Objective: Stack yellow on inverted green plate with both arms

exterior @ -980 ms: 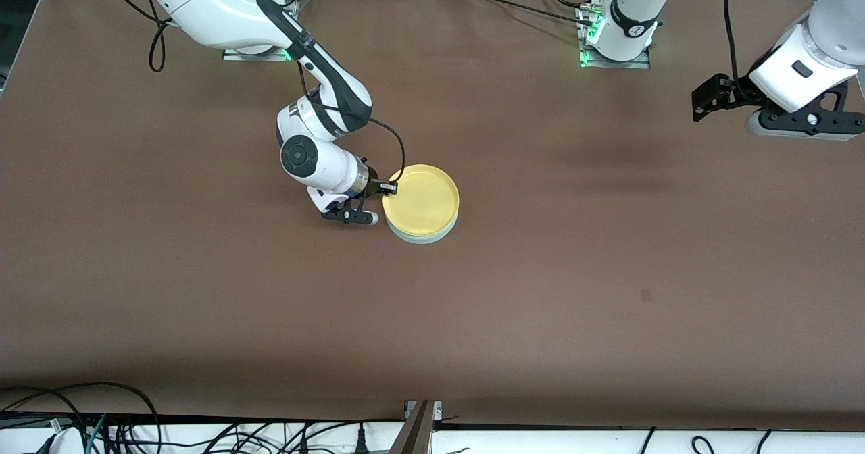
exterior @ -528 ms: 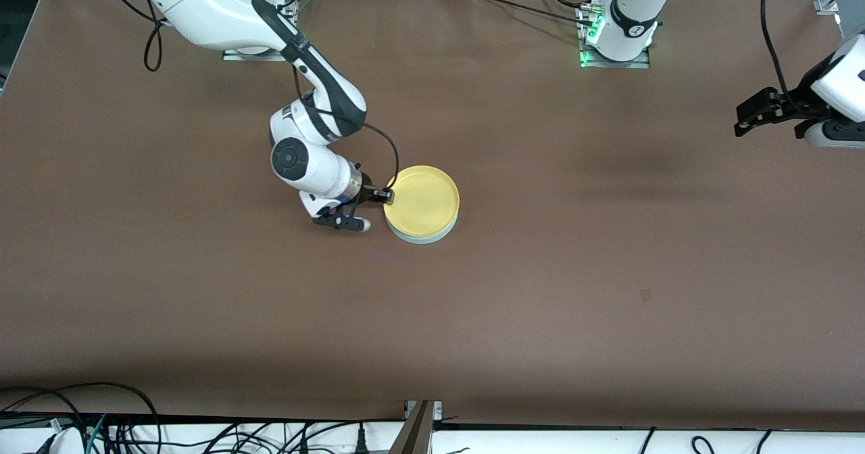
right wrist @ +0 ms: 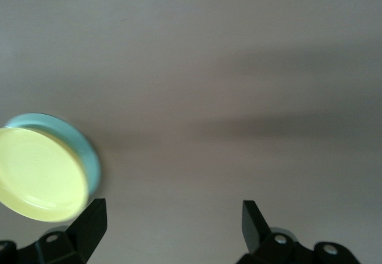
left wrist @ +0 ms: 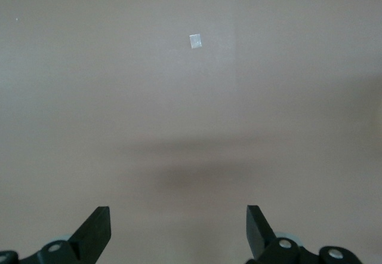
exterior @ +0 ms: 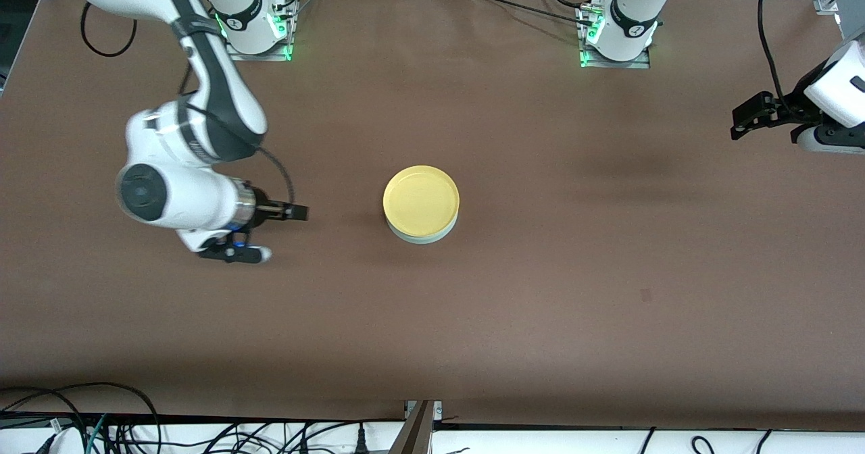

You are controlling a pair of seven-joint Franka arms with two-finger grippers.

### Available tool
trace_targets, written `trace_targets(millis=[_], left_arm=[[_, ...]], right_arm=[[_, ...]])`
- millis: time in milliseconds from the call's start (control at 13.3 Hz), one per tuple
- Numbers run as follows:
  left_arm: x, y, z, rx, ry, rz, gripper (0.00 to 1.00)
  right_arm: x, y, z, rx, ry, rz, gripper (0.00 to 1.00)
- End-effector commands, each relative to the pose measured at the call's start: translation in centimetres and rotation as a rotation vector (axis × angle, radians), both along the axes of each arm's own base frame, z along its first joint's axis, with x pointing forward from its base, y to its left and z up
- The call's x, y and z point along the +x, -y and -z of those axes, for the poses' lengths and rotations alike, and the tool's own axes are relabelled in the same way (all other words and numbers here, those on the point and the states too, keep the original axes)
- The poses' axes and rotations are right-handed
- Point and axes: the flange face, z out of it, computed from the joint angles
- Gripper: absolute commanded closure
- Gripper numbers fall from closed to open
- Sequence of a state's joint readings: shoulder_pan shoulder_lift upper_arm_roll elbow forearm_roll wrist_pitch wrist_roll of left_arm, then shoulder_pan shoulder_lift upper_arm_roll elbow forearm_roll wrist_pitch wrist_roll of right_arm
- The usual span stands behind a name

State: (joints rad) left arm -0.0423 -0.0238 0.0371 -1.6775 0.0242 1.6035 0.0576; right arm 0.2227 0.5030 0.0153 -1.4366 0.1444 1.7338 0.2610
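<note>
The yellow plate (exterior: pixel 421 201) rests on top of the pale green plate (exterior: pixel 424 239) in the middle of the table; only the green plate's rim shows under it. Both also show in the right wrist view, yellow plate (right wrist: pixel 39 183) on green plate (right wrist: pixel 77 144). My right gripper (exterior: pixel 297 213) is open and empty, apart from the stack, toward the right arm's end of the table. Its jaws stand wide apart in the right wrist view (right wrist: pixel 173 225). My left gripper (exterior: pixel 743 116) is open and empty over the left arm's end of the table, wide apart in the left wrist view (left wrist: pixel 179 231).
The brown table top (exterior: pixel 540 271) carries only the plate stack. A small pale mark (left wrist: pixel 195 40) lies on the table under the left gripper. Cables hang along the table's edge nearest the front camera (exterior: pixel 135 427).
My right gripper has let go of the yellow plate's rim and pulled well away toward the right arm's end of the table. The left arm has drawn farther out toward its own end.
</note>
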Motion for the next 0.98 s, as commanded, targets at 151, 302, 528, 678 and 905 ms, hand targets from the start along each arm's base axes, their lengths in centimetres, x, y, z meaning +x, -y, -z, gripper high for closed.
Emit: trace_targets(millis=[151, 302, 528, 678, 905], left_arm=[[1.3, 1.0, 0.6, -0.044, -0.002, 0.01, 0.0], [1.7, 1.7, 0.5, -0.046, 0.002, 0.022, 0.0], [1.7, 1.7, 0.4, -0.047, 0.004, 0.021, 0.0], [1.8, 1.7, 0.6, -0.049, 0.0, 0.02, 0.0], [1.8, 1.7, 0.7, -0.05, -0.001, 0.02, 0.0]], right_arm=[[0.7, 8.4, -6.8, -0.054, -0.008, -0.112, 0.0], [-0.3, 11.1, -11.4, -0.103, 0.051, -0.129, 0.0], [-4.3, 12.8, -16.7, -0.09, 0.105, -0.106, 0.0], [-6.6, 15.3, -20.6, -0.105, 0.14, -0.093, 0.0], [-9.2, 16.8, -23.7, -0.098, 0.177, -0.07, 0.0]])
